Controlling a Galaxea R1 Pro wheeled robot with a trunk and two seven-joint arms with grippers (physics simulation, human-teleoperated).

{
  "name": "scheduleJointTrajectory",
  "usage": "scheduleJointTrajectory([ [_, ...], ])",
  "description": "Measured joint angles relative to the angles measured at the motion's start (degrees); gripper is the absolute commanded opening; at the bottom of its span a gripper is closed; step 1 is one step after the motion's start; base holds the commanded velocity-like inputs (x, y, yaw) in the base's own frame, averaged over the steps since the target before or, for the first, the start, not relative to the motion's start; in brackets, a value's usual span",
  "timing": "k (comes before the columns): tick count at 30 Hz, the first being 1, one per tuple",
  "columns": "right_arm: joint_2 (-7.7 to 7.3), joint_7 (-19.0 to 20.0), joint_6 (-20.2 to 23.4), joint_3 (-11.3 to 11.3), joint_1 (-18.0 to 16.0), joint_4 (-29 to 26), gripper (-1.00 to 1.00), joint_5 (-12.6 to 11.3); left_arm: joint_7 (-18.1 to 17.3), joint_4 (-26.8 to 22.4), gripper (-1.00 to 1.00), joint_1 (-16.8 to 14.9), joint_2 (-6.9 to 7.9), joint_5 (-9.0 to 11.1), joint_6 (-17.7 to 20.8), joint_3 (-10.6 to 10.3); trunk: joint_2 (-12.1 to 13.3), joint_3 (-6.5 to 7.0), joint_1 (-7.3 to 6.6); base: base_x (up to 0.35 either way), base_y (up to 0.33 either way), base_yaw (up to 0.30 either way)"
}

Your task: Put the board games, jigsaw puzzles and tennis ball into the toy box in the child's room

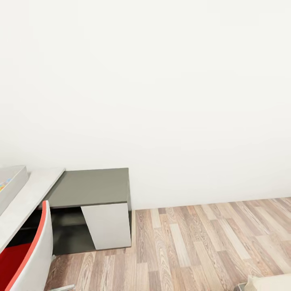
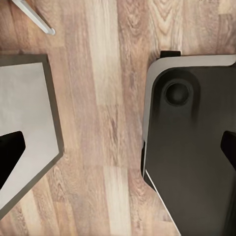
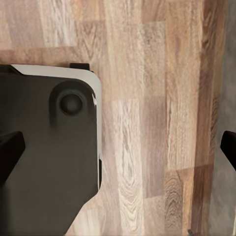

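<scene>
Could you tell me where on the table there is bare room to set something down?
The dark grey top section of the table, against the white wall, is bare. So is the pale grey strip beside it. At the far left edge a grey box occupies the top.

Head view faces wall [image 1: 161,81], table [image 1: 93,188] at 7 o'clock. 2 wrist views look down, sharing plank floor [image 2: 105,98] and robot base [image 3: 44,157].

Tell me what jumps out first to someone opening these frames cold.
In the head view, the blank white wall takes up most of the picture. Low at the left stands the table with dark grey and pale grey top sections, and the red-and-white chair pokes in at the bottom-left corner. Both wrist views look straight down at the wood-plank floor and the robot's dark base; each hand's fingertips sit wide apart with nothing between them.
</scene>
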Motion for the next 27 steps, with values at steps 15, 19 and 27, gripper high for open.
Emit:
scheduleJointTrajectory([
  [15, 0.02, 0.09, -0.43, -0.17, 0.0, 0.0, 1.0, 0.52, -0.01, -0.13, 1.0, -0.03, 0.27, -0.09, -0.3, -0.01, 0.0, -0.13, 0.0, 0.0, 0.0, 0.0],
  [19, 0.05, 0.09, -0.43, -0.16, 0.0, 0.0, 1.0, 0.35, -0.01, -0.24, 1.0, -0.04, 0.16, -0.13, -0.34, -0.01, 0.0, -0.13, 0.0, 0.0, 0.0, 0.0],
  [27, 0.06, 0.09, -0.42, -0.15, 0.0, 0.0, 1.0, 0.26, -0.01, -0.47, 1.0, -0.07, 0.13, -0.16, -0.38, 0.1, 0.0, -0.13, 0.0, 0.0, 0.0, 0.0],
])
